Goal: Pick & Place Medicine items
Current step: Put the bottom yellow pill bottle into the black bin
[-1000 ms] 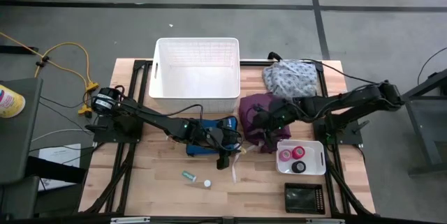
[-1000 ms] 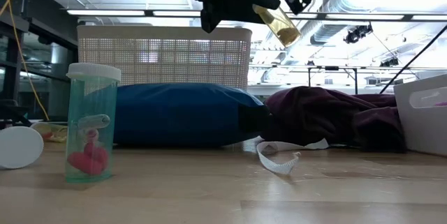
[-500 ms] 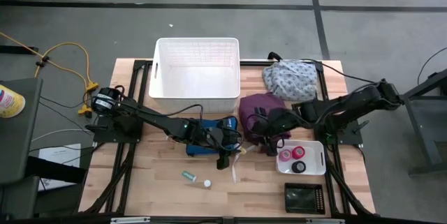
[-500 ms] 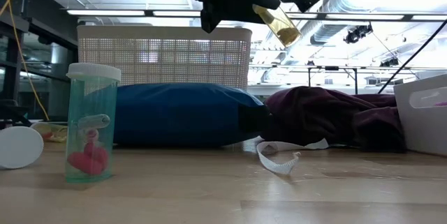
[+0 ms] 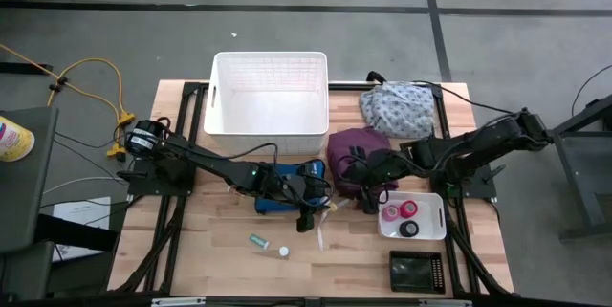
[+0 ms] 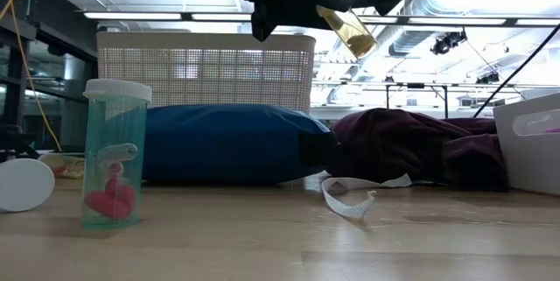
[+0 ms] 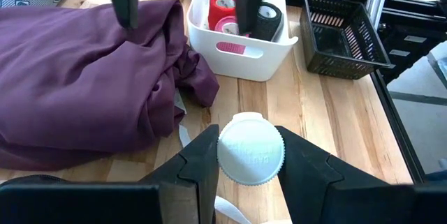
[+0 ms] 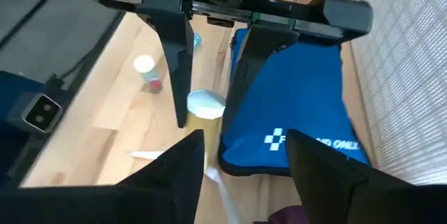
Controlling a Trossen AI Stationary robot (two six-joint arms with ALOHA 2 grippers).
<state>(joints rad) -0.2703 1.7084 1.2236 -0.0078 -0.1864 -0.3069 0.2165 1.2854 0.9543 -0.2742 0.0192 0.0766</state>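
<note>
A clear greenish vial (image 6: 116, 153) with a white lid stands upright near the front of the wooden table (image 5: 354, 259), a pink lump inside it; its contents are otherwise hard to make out. A second capped greenish vial lies on its side just beside it, seen in the low view only as a disc cut off at the frame's edge.

The left gripper (image 7: 251, 155) hangs above the table in front of the blue zip pouch (image 5: 287, 181), its two dark fingers (image 7: 202, 161) clamped on a yellowish bottle (image 6: 347, 27) with a ribbed white screw cap, held tilted in the air. A white strip (image 6: 352, 195) curls on the wood below it.

Behind, a white perforated basket (image 5: 270, 92) sits at the table's far edge.

The right gripper (image 8: 244, 151) hovers over the crumpled purple cloth (image 5: 356, 154), fingers (image 8: 180, 168) spread wide with nothing between them, facing the left gripper and its bottle.

Next comes a small white bin (image 5: 437, 221) holding red, pink and black bandage rolls (image 7: 236, 19), the black one partly hidden behind a finger in the left wrist view. A floral cloth bundle (image 5: 397, 106) lies at the back, and a black mesh tray (image 5: 415, 271) at the front.
</note>
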